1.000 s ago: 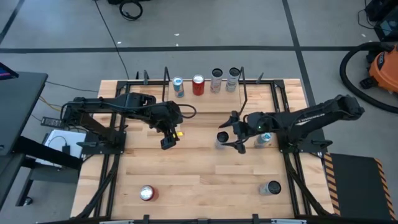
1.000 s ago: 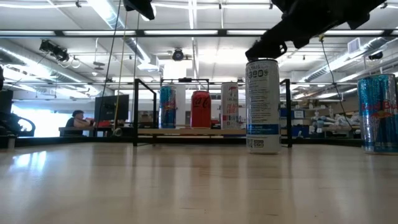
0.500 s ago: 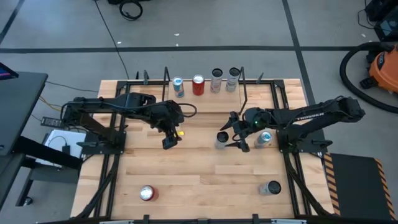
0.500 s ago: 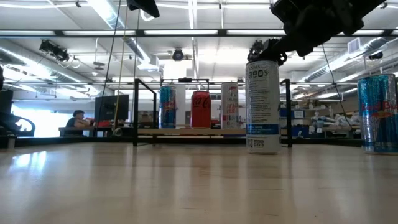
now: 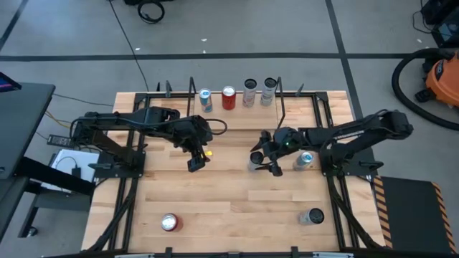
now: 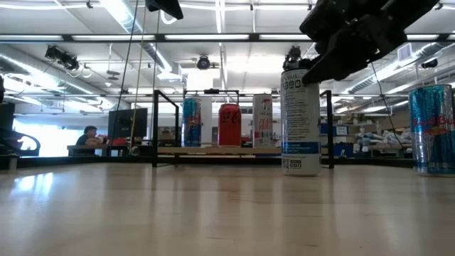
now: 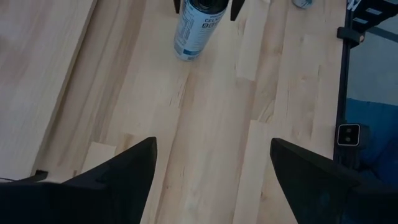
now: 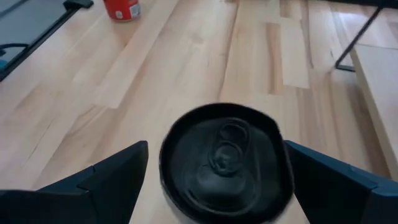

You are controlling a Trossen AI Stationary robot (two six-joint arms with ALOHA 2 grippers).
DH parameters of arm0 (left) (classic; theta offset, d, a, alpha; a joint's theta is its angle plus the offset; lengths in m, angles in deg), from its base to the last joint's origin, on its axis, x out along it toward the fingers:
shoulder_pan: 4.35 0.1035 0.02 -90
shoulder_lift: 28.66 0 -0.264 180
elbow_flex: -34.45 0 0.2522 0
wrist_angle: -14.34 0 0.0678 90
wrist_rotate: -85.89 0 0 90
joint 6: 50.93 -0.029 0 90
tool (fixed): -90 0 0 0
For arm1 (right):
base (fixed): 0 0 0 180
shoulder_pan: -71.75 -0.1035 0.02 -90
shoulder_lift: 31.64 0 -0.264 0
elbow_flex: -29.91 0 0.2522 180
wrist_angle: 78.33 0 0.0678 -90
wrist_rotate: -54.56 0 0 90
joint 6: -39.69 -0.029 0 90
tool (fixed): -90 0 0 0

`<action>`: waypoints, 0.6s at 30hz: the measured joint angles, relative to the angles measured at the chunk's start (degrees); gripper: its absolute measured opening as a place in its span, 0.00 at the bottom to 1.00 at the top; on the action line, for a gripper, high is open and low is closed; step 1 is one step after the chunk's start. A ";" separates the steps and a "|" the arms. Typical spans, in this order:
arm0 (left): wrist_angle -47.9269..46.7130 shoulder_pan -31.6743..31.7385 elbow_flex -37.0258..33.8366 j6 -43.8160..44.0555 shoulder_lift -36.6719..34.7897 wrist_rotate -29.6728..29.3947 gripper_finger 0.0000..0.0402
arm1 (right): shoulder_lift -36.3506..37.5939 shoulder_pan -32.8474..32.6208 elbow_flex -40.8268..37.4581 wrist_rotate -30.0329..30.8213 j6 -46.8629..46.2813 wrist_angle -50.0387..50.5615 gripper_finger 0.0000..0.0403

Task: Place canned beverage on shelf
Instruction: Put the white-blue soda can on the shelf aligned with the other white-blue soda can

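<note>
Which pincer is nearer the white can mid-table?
Right. The right pincer is open, straddling the white can from above. The left pincer hangs open well off to the can's left, holding nothing.

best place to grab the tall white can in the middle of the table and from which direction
Grip the tall white can across its round upper body, coming straight down from above. It stands upright and apart from other cans, and the open right gripper already sits over its dark top, one finger on each side.

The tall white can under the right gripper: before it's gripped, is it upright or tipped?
Upright: the white can stands on its base, lid facing the right wrist camera.
</note>
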 joint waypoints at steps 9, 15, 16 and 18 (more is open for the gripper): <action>-0.03 0.00 0.00 -0.06 0.00 0.00 0.79 | -0.45 0.00 0.00 3.46 -1.38 -1.36 0.82; -0.04 0.00 0.00 -0.13 0.00 0.00 0.79 | -0.43 -0.04 0.00 5.88 -6.14 -1.69 0.64; -0.04 0.00 0.00 -0.13 0.00 0.00 0.79 | -0.43 -0.04 0.00 6.58 -7.19 -1.74 0.64; -0.04 0.00 0.00 -0.13 0.00 0.00 0.79 | -0.43 -0.10 0.00 8.22 -8.95 -1.90 0.64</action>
